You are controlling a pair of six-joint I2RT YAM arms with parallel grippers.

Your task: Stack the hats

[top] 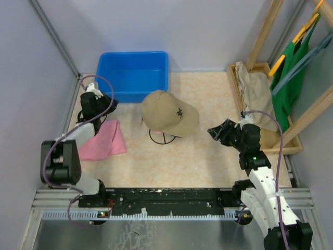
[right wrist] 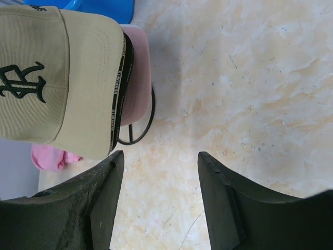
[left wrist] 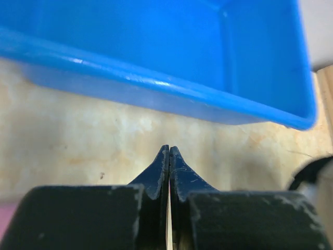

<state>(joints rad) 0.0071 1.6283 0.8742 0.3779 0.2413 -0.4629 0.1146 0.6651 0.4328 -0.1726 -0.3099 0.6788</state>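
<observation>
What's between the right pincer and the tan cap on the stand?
Nothing visible. The right pincer is open and faces the tan cap from its brim side, with only table showing between them. The cap sits on top of the wire stand.

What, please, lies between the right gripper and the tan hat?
Only bare tabletop separates the right gripper from the tan hat, clearest in the top view.
</observation>
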